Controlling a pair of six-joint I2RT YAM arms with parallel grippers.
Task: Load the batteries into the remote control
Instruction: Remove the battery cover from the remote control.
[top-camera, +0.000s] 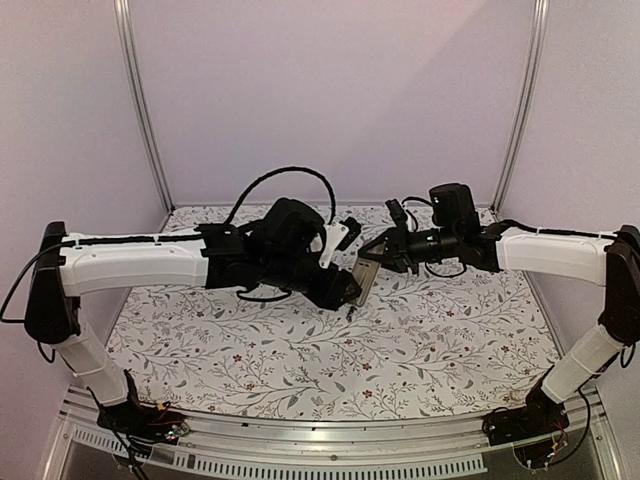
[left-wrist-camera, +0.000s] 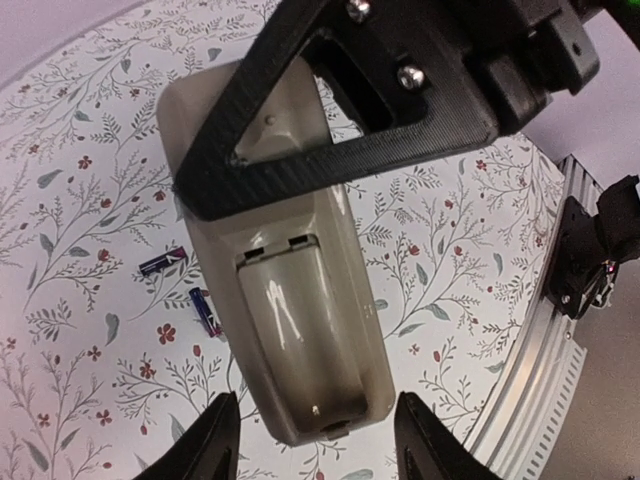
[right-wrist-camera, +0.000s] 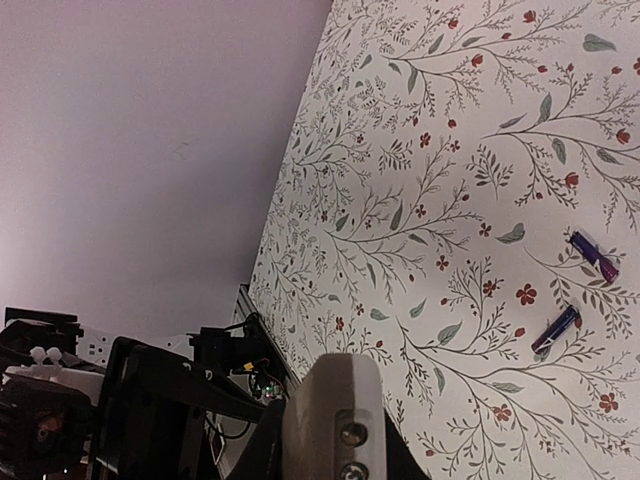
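Mid-air above the white floral-printed surface (top-camera: 300, 370), near its middle: slim tan-grey plastic remote control (left-wrist-camera: 340, 235), back turned to the left wrist camera, clamped across its upper part by the black two-finger right hand (top-camera: 372, 262). Narrow grip, one black triangular finger (left-wrist-camera: 330, 170) lying flat across the casing.

Left hand (left-wrist-camera: 315, 440) about half open and holding nothing, black fingers (left-wrist-camera: 215, 445) straddling the remote's lower end, one on each side and close to the casing edges. Actual contact not clear from the pictures.

Two slim dark cylindrical batteries (left-wrist-camera: 163, 262) with a purple sheen, loose on the surface below, near each other but apart, to the left of the remote in the left wrist view. Visible from overhead as a small dark shape, just below the remote's lower end.

Step in hand, by the look of it: opening the battery bay. Glossy rear panel (left-wrist-camera: 295, 330) seemingly in place, though cover or bare hollow hard to tell.

To do it well:
- Keep the right grip firm and high, clear of the panel.
- Bring a left fingertip onto the panel's latch end.
- Push along the remote's length, never across it.
- Avoid pinching the casing sides, likely to jam the cover.
- Hold the remote steady over the surface, away from the batteries, in case the cover drops.
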